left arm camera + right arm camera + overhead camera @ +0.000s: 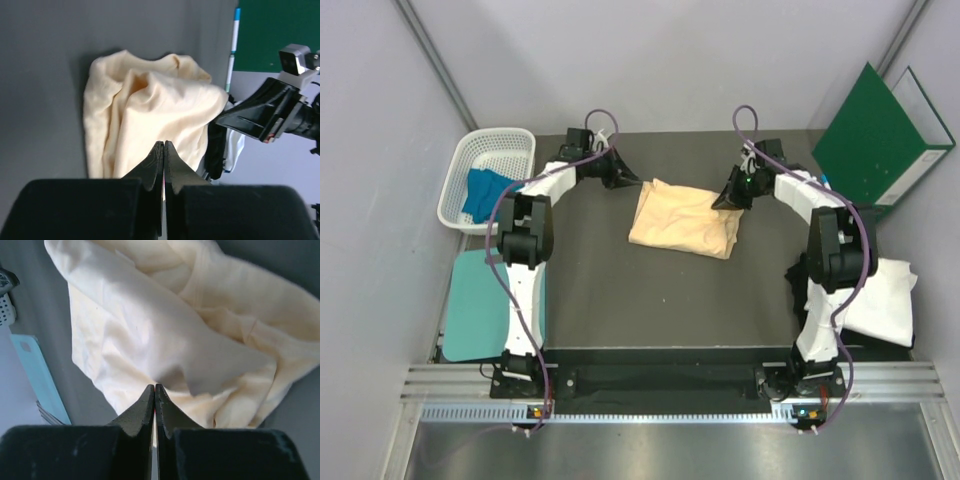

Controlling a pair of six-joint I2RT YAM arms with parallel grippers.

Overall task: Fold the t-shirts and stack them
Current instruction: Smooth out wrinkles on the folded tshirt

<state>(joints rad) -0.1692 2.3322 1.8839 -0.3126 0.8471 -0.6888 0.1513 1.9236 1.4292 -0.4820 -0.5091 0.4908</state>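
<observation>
Folding on the peach t-shirt (682,220): left end effector (164,145) and right end effector (154,387) pressed together, empty-looking, so next I'd spread them and grab corners.

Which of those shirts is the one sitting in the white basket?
The blue t-shirt, bunched in the white basket at far left. The peach-yellow t-shirt lies in the middle of the dark table, and the white t-shirt sits at its right edge.

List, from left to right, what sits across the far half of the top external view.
white basket → left tool → pale peach t-shirt → right tool → green folder
</observation>
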